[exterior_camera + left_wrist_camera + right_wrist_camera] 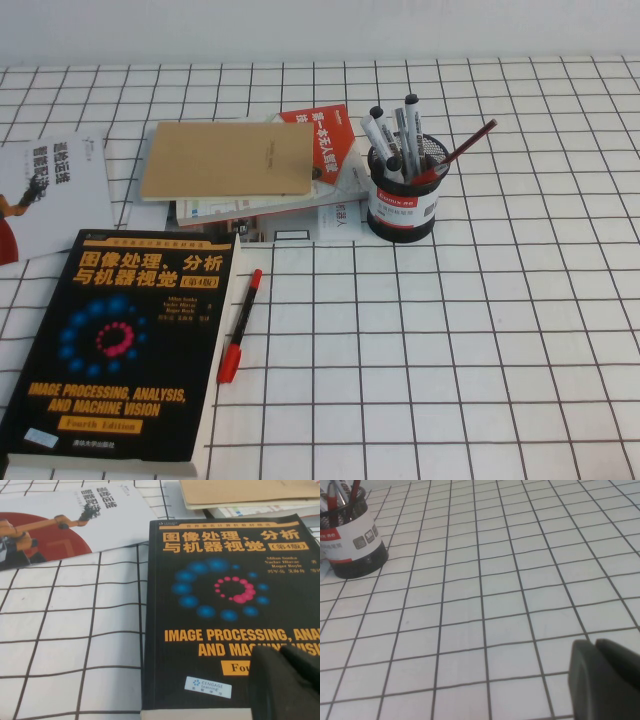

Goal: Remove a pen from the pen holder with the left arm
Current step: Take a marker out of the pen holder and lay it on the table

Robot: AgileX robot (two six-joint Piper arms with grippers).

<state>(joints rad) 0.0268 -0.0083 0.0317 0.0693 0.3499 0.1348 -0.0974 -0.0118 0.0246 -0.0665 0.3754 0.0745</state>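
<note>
The black mesh pen holder (403,200) with a white label stands right of the middle at the back of the table, holding several grey markers (395,135) and a red pencil (465,148). A red-capped pen (240,325) lies loose on the table beside the black book (120,345). Neither arm shows in the high view. In the left wrist view my left gripper (279,652) is shut and empty, hovering over the near corner of the black book (220,605). My right gripper (595,645) is shut over the bare grid cloth, well away from the pen holder (357,545).
A brown notebook (228,160) lies on a stack of books and papers left of the holder. A white booklet (50,190) sits at the far left edge. Checked cloth (480,340) covers the table to the right and front.
</note>
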